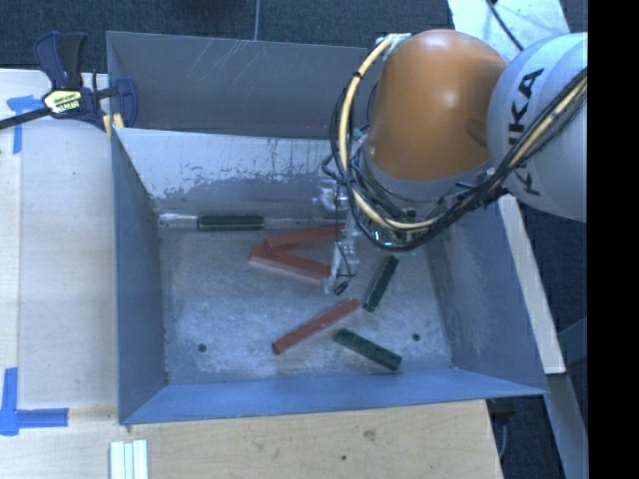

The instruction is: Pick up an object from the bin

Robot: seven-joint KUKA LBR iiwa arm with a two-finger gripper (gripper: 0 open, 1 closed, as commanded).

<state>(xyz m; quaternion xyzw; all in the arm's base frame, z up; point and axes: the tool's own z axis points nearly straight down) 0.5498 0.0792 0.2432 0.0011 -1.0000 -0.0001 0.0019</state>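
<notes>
My gripper [342,267] hangs below the orange cover in the middle right of the bin, its thin fingers pointing down. Its tips stand at the right end of a reddish-brown flat stick [288,263] lying on the bin floor. A second reddish stick [300,238] lies just behind it. To the right of the fingers a dark green stick [379,282] lies slanted. In front of them a red-brown stick [315,327] lies on a diagonal. Nothing shows between the fingers.
Another dark green stick [366,350] lies near the front wall. A third dark green stick [228,224] rests along the back of the floor. The front left part of the floor is bare grey metal.
</notes>
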